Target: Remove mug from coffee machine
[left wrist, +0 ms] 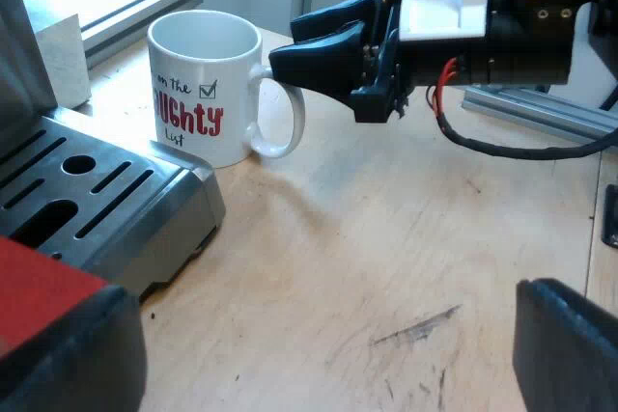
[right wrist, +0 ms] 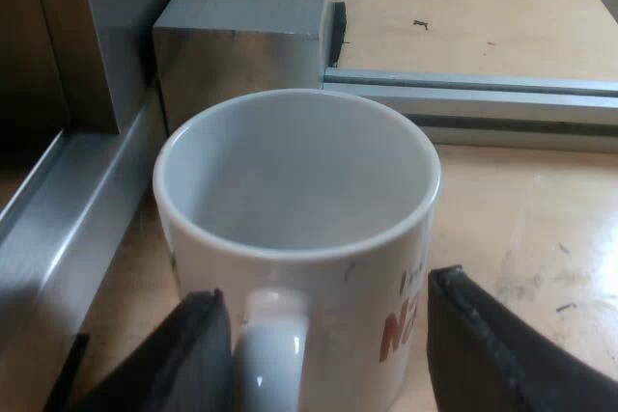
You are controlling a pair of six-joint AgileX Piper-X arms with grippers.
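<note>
A white mug (left wrist: 206,84) with red and black lettering stands upright and empty on the wooden table, just beside the machine's slotted metal drip tray (left wrist: 97,190). My right gripper (left wrist: 290,50) is level with the mug's handle (left wrist: 280,123). Seen from its own wrist, the right gripper (right wrist: 328,291) is open, its fingers (right wrist: 193,354) straddling the handle (right wrist: 275,354) without closing on it. My left gripper (left wrist: 323,296) is low over the table next to the tray, open and holding nothing. A red surface (left wrist: 39,287) lies against one of its fingers.
Aluminium rails (left wrist: 126,12) (right wrist: 473,89) run along the table beyond the mug. A metal block (right wrist: 241,36) and the machine's steel side (right wrist: 68,209) stand close behind it. A pale box (left wrist: 60,57) is near the tray. Bare wood (left wrist: 386,238) spreads between the arms.
</note>
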